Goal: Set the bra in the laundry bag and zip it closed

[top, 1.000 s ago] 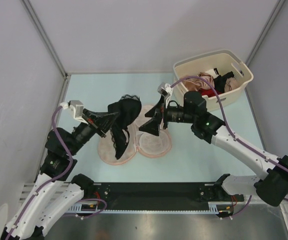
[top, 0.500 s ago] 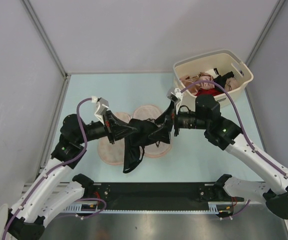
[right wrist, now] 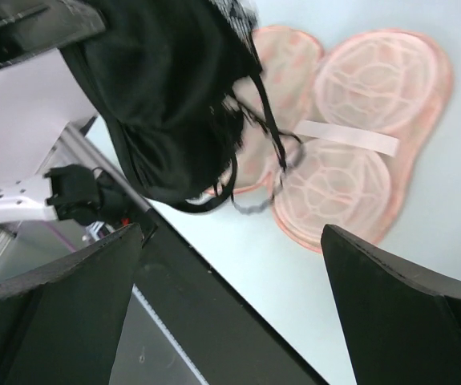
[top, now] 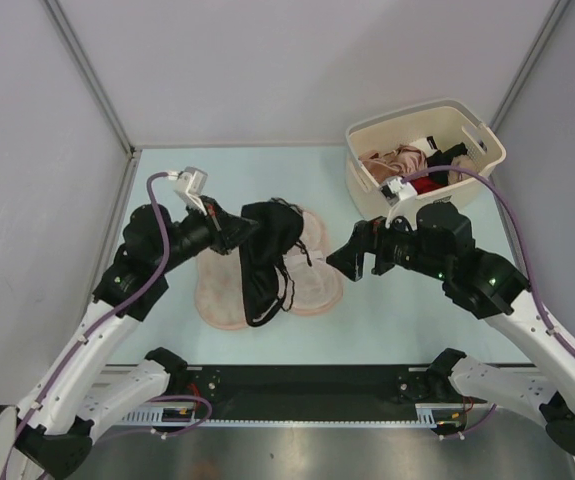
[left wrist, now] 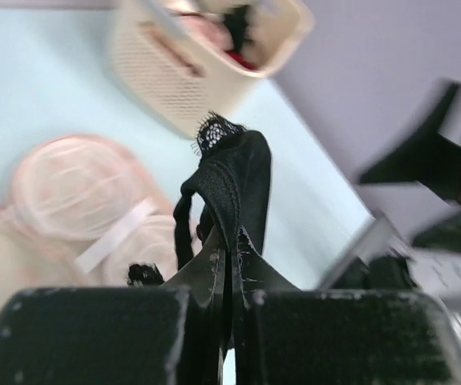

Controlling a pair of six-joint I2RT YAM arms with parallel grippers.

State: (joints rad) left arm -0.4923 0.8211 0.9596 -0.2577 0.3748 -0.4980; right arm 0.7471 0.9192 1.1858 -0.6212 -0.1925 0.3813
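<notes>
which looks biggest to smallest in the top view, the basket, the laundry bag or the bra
1 and 2. cream basket and open laundry bag: they look about alike, and the bra covers part of the bag, so no ranking between them.
3. bra: smallest, even though it is held up nearer the camera.

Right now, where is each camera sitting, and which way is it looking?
Top external: fixed high behind the arms, looking down at the table. It shows both arms, the left gripper shut on the bra and the right gripper open.
Left wrist: on the left arm, looking past its shut gripper at the bra, the laundry bag and the basket.
Right wrist: on the right arm, looking down between its open fingers at the bra and the laundry bag.
All three share the bra and the laundry bag.
</notes>
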